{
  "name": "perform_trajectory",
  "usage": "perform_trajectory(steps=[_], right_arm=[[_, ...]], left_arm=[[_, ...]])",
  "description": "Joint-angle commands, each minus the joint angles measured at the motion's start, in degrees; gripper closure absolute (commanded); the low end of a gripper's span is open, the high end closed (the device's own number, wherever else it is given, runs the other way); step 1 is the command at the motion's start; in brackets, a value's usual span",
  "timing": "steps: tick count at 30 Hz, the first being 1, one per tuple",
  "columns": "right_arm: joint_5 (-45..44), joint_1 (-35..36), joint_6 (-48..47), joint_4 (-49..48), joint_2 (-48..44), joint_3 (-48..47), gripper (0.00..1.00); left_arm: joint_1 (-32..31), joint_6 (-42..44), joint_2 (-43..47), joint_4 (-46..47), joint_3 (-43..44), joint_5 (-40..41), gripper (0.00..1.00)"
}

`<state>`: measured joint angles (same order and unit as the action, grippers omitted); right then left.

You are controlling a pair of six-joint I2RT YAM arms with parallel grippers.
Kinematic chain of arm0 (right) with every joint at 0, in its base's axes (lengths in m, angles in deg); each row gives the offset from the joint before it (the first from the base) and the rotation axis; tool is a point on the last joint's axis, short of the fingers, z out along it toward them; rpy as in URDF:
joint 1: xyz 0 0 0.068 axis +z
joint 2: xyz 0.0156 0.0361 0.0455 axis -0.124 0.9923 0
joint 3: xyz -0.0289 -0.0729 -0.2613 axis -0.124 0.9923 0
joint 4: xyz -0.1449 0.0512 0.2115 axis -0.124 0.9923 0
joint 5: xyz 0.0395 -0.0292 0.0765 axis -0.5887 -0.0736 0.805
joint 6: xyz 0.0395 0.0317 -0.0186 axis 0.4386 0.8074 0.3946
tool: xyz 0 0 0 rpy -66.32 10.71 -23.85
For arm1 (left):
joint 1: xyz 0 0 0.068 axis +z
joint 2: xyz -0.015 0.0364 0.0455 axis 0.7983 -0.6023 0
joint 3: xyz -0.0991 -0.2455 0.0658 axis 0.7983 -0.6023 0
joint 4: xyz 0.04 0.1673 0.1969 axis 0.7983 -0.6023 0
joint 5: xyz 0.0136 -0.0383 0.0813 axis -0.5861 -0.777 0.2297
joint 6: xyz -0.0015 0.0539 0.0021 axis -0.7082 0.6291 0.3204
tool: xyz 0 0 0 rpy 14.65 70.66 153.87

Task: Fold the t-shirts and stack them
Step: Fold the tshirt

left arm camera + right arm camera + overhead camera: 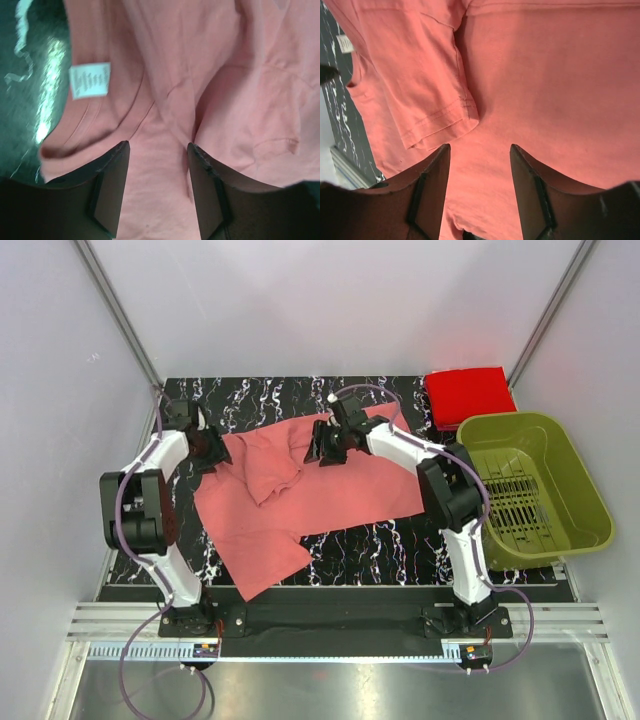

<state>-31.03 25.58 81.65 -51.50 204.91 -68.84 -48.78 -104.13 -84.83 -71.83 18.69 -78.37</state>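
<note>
The salmon-pink t-shirt (pixel 300 505) lies spread and rumpled on the bench (pixel 400 545), centre-left in the top view. Its long axis runs diagonally from lower left to upper right of the frame. The collar points left: in the left wrist view I see its white label (pixel 90 80) at upper left. One sleeve (pixel 435 100) lies folded over the body. The red t-shirt (pixel 470 395) sits folded at the upper right, just behind the olive basket (pixel 540 490). I cannot tell which way it points.

The arms cover the pink shirt's left edge and part of its upper edge. The left side of the left wrist view is blurred. I cannot tell whether the fingertips touch the cloth.

The left arm is folded at the elbow at frame left, with its forearm reaching up and right. The left gripper (pixel 205 450) is over the collar, jaws apart and holding nothing. The right arm reaches up and left. The right gripper (pixel 325 445) is over the upper middle of the shirt, also open.
</note>
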Motion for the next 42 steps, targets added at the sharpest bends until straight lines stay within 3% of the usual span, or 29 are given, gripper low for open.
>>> perform_trajectory(steps=[1,16,20,22,25,26,29,42], right_arm=[[6.79,-0.45,-3.31,-3.79,2.72,-4.49,0.41],[9.62,2.18,-6.13,-0.54,12.22,-12.67,0.42],[9.44,2.45,-5.86,0.78,14.06,-15.22,0.44],[9.79,2.45,-5.16,0.87,14.33,-16.01,0.46],[10.23,2.45,-4.28,1.22,14.85,-17.5,0.62],[10.14,2.45,-3.67,1.92,15.03,-17.85,0.78],[8.92,2.45,-2.17,2.19,14.42,-17.51,1.0],[8.04,2.45,5.3,-5.63,8.27,-8.11,1.0]], left_arm=[[-0.41,1.56,-4.96,3.4,5.08,-3.83,0.44],[0.74,4.11,-14.73,5.07,12.38,-4.45,0.43],[0.74,5.16,-15.69,3.58,14.74,-2.96,0.56],[0.74,5.51,-16.31,0.59,16.68,-2.16,0.72],[0.82,6.39,-17.1,-1.61,19.67,-0.93,0.87],[0.91,7.0,-17.71,-2.05,21.07,-0.67,0.89],[1.26,7.62,-20.08,-5.2,24.49,-0.75,1.0],[4.25,5.95,-21.67,-7.85,27.32,3.99,1.0]])
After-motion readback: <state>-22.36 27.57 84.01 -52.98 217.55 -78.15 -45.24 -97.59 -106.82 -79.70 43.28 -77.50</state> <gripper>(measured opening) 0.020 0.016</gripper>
